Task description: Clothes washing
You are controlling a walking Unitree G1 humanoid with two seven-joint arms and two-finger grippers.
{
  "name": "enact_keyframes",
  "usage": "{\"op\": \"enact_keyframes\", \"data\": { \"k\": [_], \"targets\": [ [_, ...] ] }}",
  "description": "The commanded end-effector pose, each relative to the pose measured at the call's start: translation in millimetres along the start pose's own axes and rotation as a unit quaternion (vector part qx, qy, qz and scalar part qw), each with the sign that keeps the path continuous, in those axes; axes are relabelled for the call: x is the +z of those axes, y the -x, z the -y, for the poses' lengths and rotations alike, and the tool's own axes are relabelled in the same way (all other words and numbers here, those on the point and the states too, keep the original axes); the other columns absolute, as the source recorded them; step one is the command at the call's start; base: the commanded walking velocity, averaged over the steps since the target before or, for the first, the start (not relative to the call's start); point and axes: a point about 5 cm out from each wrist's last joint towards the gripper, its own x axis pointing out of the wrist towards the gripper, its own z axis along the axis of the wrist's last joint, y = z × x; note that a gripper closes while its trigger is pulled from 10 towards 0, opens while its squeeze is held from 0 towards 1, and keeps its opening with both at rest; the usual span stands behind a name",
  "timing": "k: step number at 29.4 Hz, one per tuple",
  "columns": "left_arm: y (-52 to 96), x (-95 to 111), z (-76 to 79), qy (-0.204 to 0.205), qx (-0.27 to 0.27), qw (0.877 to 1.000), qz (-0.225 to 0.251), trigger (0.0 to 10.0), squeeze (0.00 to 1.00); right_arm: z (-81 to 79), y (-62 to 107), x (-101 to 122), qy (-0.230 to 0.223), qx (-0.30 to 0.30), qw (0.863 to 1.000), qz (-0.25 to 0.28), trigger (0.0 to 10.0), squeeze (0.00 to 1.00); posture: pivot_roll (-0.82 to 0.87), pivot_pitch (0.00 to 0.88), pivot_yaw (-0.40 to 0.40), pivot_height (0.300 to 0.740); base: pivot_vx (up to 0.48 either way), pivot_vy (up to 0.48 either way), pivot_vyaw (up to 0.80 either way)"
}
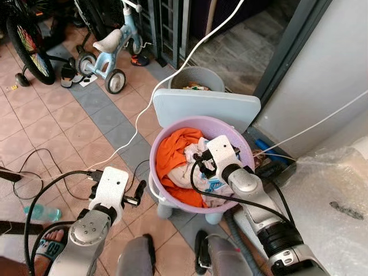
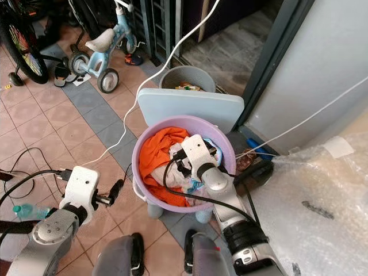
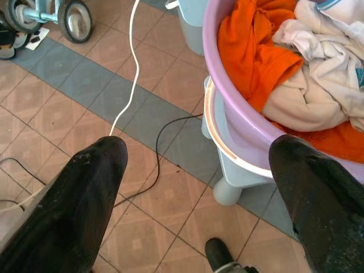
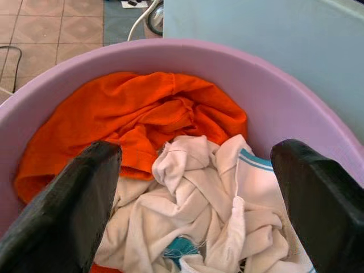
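Right claw spread above clothes; inside basin.

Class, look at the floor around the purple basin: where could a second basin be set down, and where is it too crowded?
Bare tiles lie left of the purple basin, between the white cable and the tricycle, beyond the left tool. Crowded: behind the basin stand a pale board and grey bucket; bubble wrap fills the right.

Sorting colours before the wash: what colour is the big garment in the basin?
Bright orange garment, clearest in the right wrist view.
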Motion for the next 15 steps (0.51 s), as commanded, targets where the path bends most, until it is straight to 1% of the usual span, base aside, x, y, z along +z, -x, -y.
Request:
{"op": "enact_keyframes", "data": {
  "k": [1, 2, 4, 5, 6, 7, 8, 9, 11, 13, 14, 15],
  "targets": [
    [5.3, -0.2, -1.6, -0.009, 0.009, 1.0, -0.008, 10.0, 0.0, -5.7, 1.6, -10.0, -0.011, 0.021, 0.999, -0.026, 10.0, 0.0, 0.17, 0.351, 0.016, 0.74, 0.0, 0.0, 0.0],
    [7.2, 0.2, -1.0, -0.008, 0.004, 1.0, -0.009, 10.0, 0.0, -7.3, 0.8, -10.9, -0.024, 0.029, 0.999, -0.032, 10.0, 0.0, 0.17, 0.365, 0.019, 0.74, 0.0, 0.0, 0.0],
    [13.8, 2.8, 3.0, -0.013, -0.009, 1.0, -0.008, 10.0, 0.0, -10.3, -1.5, -19.4, -0.011, 0.038, 0.997, -0.067, 10.0, 0.0, 0.18, 0.379, 0.015, 0.74, 0.0, 0.0, 0.0],
    [16.7, 4.3, 5.0, -0.014, -0.014, 1.0, -0.007, 10.0, 0.0, -9.4, -2.7, -25.3, -0.01, 0.031, 0.996, -0.088, 10.0, 0.0, 0.18, 0.381, 0.011, 0.74, 0.0, 0.0, 0.0],
    [20.9, 6.5, 7.1, -0.016, -0.019, 1.0, -0.007, 10.0, 0.0, -7.0, -3.4, -34.1, -0.018, 0.017, 0.993, -0.118, 10.0, 0.0, 0.19, 0.387, 0.007, 0.74, 0.0, 0.0, 0.0],
    [22.6, 7.0, 8.0, -0.017, -0.019, 1.0, -0.007, 10.0, 0.0, -6.4, -3.0, -37.1, -0.025, 0.013, 0.991, -0.127, 10.0, 0.0, 0.19, 0.4, 0.0, 0.74, 0.0, 0.0, 0.0],
    [24.5, 8.2, 10.1, -0.017, -0.021, 1.0, -0.008, 10.0, 0.0, -5.1, -3.0, -47.3, -0.022, 0.008, 0.987, -0.161, 10.0, 0.0, 0.18, 0.411, -0.01, 0.74, 0.0, 0.0, 0.0],
    [24.5, 8.2, 10.1, -0.017, -0.021, 1.0, -0.008, 10.0, 0.0, -5.1, -3.0, -47.3, -0.022, 0.008, 0.987, -0.161, 10.0, 0.0, 0.18, 0.411, -0.01, 0.74, 0.0, 0.0, 0.0],
    [27.7, 8.5, 13.0, -0.017, -0.024, 1.0, -0.011, 10.0, 0.0, -2.1, -1.3, -57.2, -0.005, -0.009, 0.981, -0.192, 10.0, 0.0, 0.17, 0.425, -0.025, 0.74, 0.0, 0.0, 0.0],
    [28.5, 6.6, 14.9, -0.017, -0.029, 0.999, -0.015, 10.0, 0.0, 0.1, -0.3, -65.7, 0.011, -0.011, 0.974, -0.227, 10.0, 0.0, 0.16, 0.432, -0.032, 0.74, 0.0, 0.0, 0.0],
    [28.3, 5.8, 15.5, -0.017, -0.03, 0.999, -0.016, 10.0, 0.0, -0.2, -0.4, -66.7, 0.017, -0.005, 0.973, -0.23, 10.0, 0.0, 0.15, 0.431, -0.036, 0.74, 0.0, 0.0, 0.0],
    [27.9, 5.4, 16.0, -0.017, -0.032, 0.999, -0.017, 10.0, 0.0, -1.2, -0.7, -67.0, 0.02, 0.002, 0.973, -0.231, 8.6, 0.0, 0.15, 0.429, -0.038, 0.74, 0.0, 0.0, 0.0]
  ]
}}
